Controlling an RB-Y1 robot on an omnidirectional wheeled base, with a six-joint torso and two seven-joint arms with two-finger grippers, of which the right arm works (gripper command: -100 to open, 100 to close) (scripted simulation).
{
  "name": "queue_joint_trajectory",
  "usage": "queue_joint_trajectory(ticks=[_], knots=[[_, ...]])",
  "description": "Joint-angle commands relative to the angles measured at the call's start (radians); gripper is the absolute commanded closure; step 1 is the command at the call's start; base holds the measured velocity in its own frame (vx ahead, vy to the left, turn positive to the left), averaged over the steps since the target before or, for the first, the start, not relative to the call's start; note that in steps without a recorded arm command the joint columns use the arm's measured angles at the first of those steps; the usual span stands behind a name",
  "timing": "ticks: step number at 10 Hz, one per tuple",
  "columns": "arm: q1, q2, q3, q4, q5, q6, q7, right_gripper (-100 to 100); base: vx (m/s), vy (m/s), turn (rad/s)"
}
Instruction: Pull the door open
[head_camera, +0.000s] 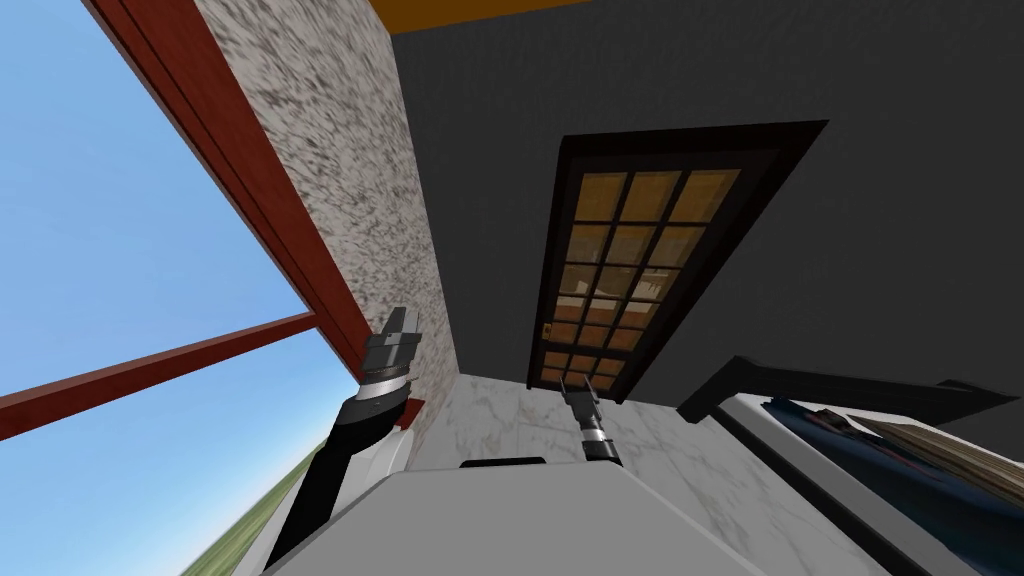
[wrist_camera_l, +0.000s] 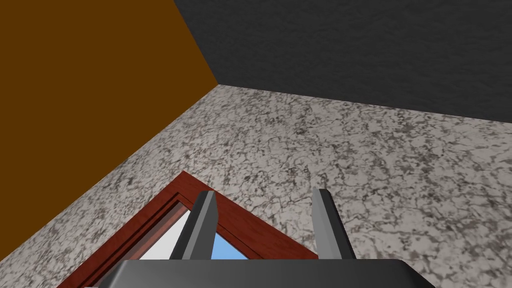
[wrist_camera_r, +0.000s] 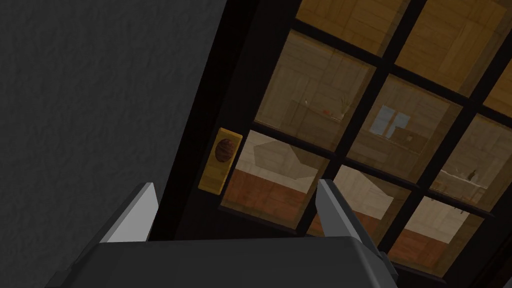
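Note:
A dark-framed door (head_camera: 630, 260) with many amber glass panes stands shut in the dark grey wall ahead. In the right wrist view the door (wrist_camera_r: 380, 120) is close, with a round brown knob (wrist_camera_r: 224, 150) on a yellow plate (wrist_camera_r: 219, 161) at its edge. My right gripper (wrist_camera_r: 235, 205) is open, short of the door, and the knob lies ahead of the gap between its fingers, nearer one finger. In the head view that gripper (head_camera: 578, 383) points at the door's lower part. My left gripper (head_camera: 400, 325) is raised beside the speckled wall, fingers open (wrist_camera_l: 265, 220) with nothing between them.
A speckled stone wall (head_camera: 340, 190) with a red-framed window (head_camera: 240, 190) runs along my left. A bed (head_camera: 880, 450) with a dark frame stands at the right. Pale marble floor (head_camera: 520, 420) lies between me and the door.

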Motion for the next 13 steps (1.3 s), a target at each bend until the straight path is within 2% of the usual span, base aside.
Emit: queue_joint_trajectory(ticks=[1,9,13], knots=[[-0.004,-0.005,0.003,0.031,-0.013,-0.015,-0.031,-100,0.104,0.014,0.041],[-0.017,-0.028,0.019,0.156,-0.073,-0.072,-0.162,-100,0.104,0.008,0.029],[-0.025,-0.043,0.030,0.237,-0.111,-0.109,-0.246,-100,0.146,0.010,0.038]])
